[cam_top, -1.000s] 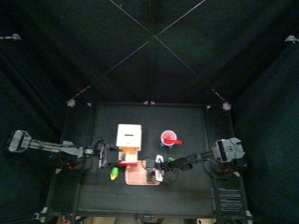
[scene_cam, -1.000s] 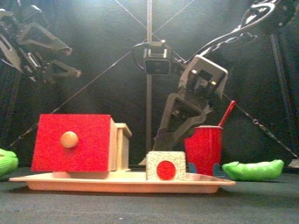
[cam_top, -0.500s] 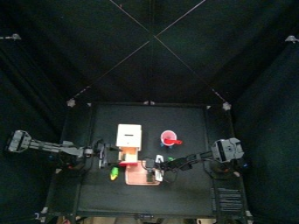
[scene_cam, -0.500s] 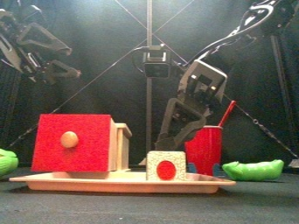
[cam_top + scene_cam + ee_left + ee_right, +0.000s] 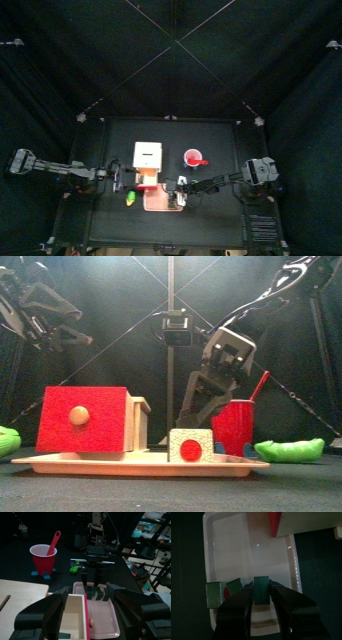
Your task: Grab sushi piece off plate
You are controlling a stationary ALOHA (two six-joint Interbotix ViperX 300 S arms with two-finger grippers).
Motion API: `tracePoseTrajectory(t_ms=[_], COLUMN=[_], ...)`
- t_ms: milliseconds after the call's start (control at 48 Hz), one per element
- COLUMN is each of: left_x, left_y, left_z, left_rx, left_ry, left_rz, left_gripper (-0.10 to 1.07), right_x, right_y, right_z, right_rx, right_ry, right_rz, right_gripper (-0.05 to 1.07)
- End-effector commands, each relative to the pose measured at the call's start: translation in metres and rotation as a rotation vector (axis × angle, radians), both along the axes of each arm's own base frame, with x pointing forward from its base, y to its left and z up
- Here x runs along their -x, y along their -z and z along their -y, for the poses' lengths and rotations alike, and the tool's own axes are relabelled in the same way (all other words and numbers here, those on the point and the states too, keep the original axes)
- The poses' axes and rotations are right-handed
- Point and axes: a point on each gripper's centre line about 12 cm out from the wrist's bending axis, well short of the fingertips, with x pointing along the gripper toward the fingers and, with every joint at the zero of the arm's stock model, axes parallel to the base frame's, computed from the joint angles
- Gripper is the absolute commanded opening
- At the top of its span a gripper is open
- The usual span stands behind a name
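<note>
The salmon-pink plate [image 5: 134,464] lies at the table's front and also shows in the top view [image 5: 162,197] and the left wrist view [image 5: 101,612]. A white sushi piece [image 5: 189,445] with a red centre stands on it. In the right wrist view my right gripper [image 5: 262,594] is narrowed onto a green-sided sushi piece [image 5: 262,587] low over the plate [image 5: 238,547]. Another green piece [image 5: 214,594] lies beside it. My left gripper [image 5: 93,607] is open and empty beside the cream box [image 5: 147,157].
A red cup [image 5: 238,426] with a red stick stands right of the plate. Green objects lie at the far left [image 5: 7,441] and right [image 5: 287,450]. The box's open drawer, with its red face [image 5: 87,419], juts out over the plate's left part.
The right arm has shifted only slightly above the plate. The left arm and the objects have not moved.
</note>
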Motion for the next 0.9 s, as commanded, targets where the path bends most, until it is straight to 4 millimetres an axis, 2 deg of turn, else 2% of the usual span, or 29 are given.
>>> tracePoseTrajectory(t_ms=[0, 250, 875], left_x=[-0.002, -0.002, -0.002], left_y=[-0.006, -0.005, -0.005], left_z=[-0.001, -0.001, -0.001], left_rx=[-0.001, -0.001, 0.0], left_ry=[-0.004, -0.004, -0.004], left_rz=[0.021, 0.02, 0.02], left_gripper=[0.96, 0.96, 0.96], right_x=[-0.007, -0.009, -0.014], right_y=[-0.027, -0.055, -0.081], right_z=[0.007, 0.015, 0.023], right_rx=[0.0, 0.001, -0.008], right_ry=[0.018, 0.038, 0.053], right_rz=[0.061, 0.117, 0.205], right_gripper=[0.64, 0.63, 0.63])
